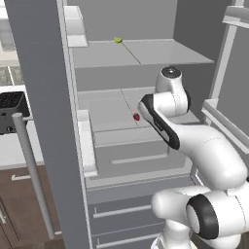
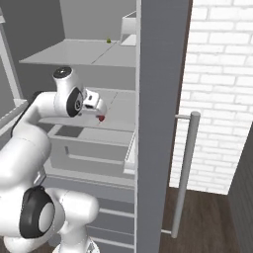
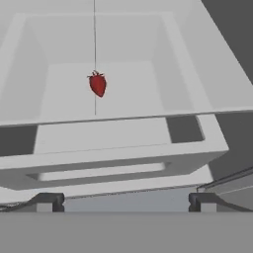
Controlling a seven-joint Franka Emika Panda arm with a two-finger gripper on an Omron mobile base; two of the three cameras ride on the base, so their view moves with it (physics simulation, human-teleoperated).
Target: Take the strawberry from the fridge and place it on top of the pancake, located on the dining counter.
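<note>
The grey fridge [image 1: 146, 53] stands with both doors swung wide. The strawberry [image 1: 136, 116] [image 2: 101, 117] [image 3: 97, 84], tiny and dark red, lies on the middle shelf [image 3: 123, 94] near the shelf's centre seam. My gripper [image 3: 126, 202] [image 2: 100, 111] hovers in front of that shelf, short of the fruit and slightly above it. Its fingertips [image 3: 49, 200] are spread wide with nothing between them, so it is open. The pancake and the dining counter are out of view.
A small yellow-green item [image 1: 117, 40] [image 2: 108, 41] sits on the upper shelf. A crisper bin [image 3: 99, 168] lies below the strawberry's shelf. The left door [image 1: 44, 121] and right door [image 2: 160, 123] with long handles flank the arm. A brick wall [image 2: 222, 99] is at right.
</note>
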